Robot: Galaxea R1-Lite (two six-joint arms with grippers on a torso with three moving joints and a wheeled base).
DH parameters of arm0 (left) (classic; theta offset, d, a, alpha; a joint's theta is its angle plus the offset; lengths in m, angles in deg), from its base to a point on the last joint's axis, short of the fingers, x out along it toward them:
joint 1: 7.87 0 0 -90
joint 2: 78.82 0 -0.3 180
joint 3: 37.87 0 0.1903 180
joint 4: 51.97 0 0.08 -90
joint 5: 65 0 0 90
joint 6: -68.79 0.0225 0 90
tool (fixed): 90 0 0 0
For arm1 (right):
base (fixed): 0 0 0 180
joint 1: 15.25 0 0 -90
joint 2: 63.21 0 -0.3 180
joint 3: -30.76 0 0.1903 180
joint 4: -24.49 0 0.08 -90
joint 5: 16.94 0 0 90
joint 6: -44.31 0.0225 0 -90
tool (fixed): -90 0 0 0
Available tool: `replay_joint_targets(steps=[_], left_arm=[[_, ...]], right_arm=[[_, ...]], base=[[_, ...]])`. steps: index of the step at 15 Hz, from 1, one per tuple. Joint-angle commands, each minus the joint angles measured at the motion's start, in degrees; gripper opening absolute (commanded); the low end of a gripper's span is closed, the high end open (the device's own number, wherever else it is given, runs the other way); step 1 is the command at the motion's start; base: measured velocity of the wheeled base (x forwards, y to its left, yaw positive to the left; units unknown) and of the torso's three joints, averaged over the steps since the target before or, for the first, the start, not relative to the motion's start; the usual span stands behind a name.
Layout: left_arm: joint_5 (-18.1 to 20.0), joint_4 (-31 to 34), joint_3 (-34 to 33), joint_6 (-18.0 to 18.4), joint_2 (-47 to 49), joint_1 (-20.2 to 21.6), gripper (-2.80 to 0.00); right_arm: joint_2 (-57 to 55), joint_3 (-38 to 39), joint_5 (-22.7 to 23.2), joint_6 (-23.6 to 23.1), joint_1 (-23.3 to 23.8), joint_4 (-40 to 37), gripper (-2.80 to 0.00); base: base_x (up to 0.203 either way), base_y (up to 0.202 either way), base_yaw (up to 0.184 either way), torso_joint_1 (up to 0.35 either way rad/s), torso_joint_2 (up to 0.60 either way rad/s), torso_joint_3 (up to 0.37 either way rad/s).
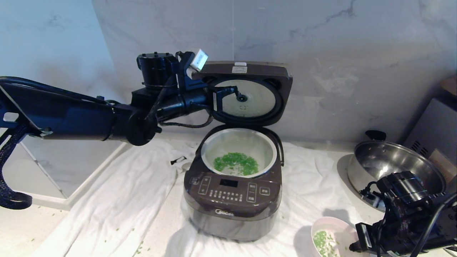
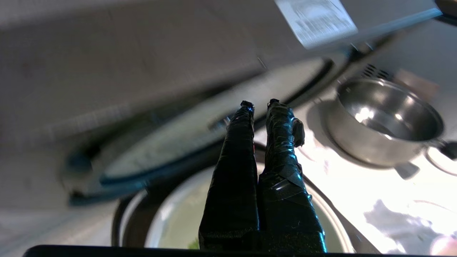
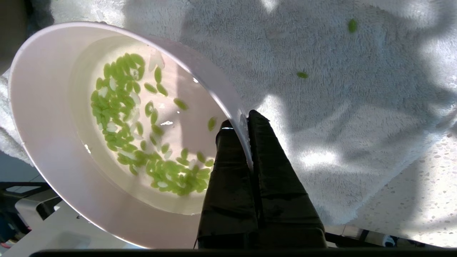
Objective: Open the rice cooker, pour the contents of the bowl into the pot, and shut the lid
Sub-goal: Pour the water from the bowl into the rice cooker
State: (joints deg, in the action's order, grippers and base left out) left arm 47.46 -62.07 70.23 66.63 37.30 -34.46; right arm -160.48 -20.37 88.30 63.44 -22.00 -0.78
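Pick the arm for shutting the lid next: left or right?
Left. The left claw, shut, is raised against the round silver-white underside of the open dark grey-brown lid. The right claw is low by the cooker's front, shut on the pale pink round bowl's rim.

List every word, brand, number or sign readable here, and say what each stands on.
"Midea": pale logo low on the front of the rice cooker.
Button labels on its control panel: too small to read.
White sticker on the raised lid: print blurred, unreadable.
Display window: dark, shows nothing.
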Motion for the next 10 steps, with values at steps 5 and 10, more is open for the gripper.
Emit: replay_joint_targets(steps=[5,10], left_arm=[[-5.6,-0.2,9.5,-0.3,5.8,-1.7,-2.80],[-10.0,0.6,15.8,-0.4,9.2,-2.7,-2.80]], right_arm=[[-0.5,0.0,0.1,0.1,0.0,0.0,-2.80],[-0.5,0.0,0.1,0.0,0.0,0.0,-2.80]], base=[[0.000,0.000,0.000,0.000,0.00,0.000],[0.000,0.000,0.000,0.000,0.00,0.000]])
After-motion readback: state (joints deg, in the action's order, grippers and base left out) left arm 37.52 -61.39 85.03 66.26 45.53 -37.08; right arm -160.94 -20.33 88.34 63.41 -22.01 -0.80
